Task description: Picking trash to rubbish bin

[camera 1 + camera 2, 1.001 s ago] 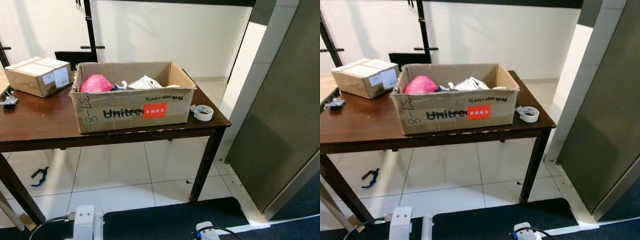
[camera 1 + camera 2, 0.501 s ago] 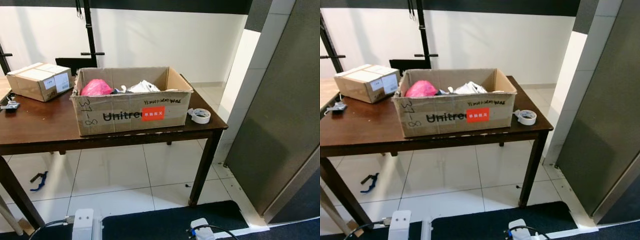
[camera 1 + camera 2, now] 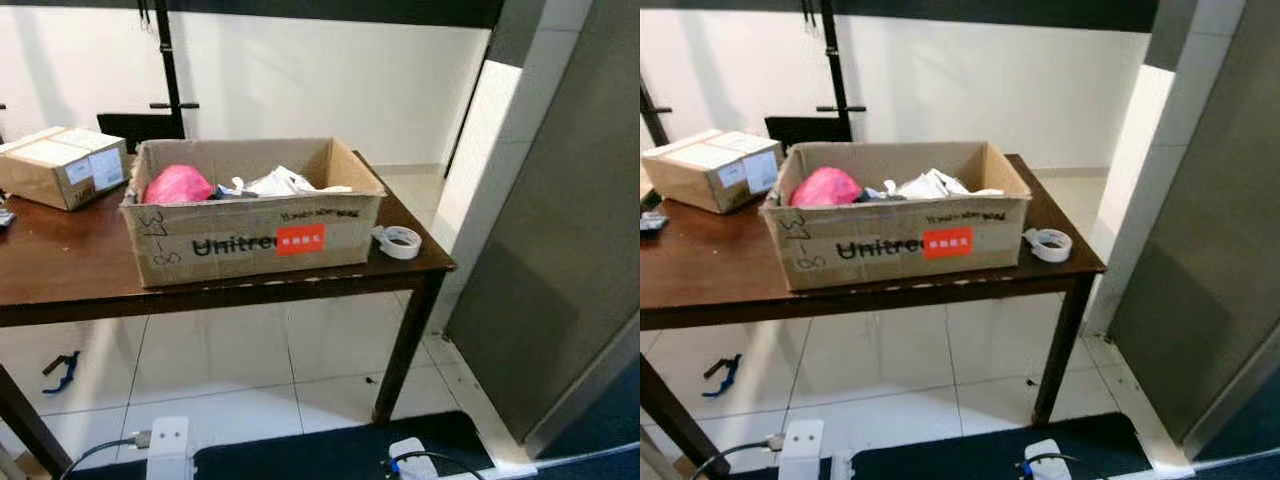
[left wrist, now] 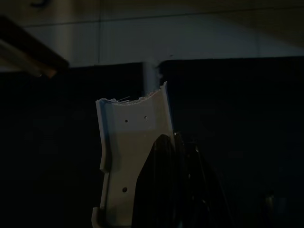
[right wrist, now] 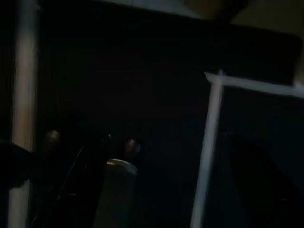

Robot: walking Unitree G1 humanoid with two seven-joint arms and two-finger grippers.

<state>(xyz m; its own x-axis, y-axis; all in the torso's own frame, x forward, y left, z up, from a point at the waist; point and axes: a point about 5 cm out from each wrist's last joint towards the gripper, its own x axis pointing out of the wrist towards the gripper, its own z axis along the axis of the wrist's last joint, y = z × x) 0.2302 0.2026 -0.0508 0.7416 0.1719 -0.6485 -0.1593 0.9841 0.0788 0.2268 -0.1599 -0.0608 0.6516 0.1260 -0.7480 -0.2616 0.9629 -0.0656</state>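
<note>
An open cardboard box (image 3: pixel 250 240) printed "Unitree" stands on a dark wooden table (image 3: pixel 60 270) ahead of me. Inside it lie a pink crumpled bag (image 3: pixel 175 185) on the left and white crumpled wrappers (image 3: pixel 275 182) in the middle. Both arms hang low by my body. The left wrist view is dark: the left gripper (image 4: pixel 175 142) points down over a dark mat beside a white plate (image 4: pixel 133 142). The right wrist view is almost black, with pale strips and parts of the gripper discernible.
A roll of white tape (image 3: pixel 398 241) lies near the table's right corner. A smaller closed carton (image 3: pixel 60 165) sits at the back left. A grey panel (image 3: pixel 560 250) stands close on the right. White tile floor with a blue tool (image 3: pixel 60 368) lies under the table; a dark mat (image 3: pixel 300 455) is at my feet.
The whole picture has shifted as the camera moved and turned slightly right; the box now sits further left in view. Nothing on the table has moved.
</note>
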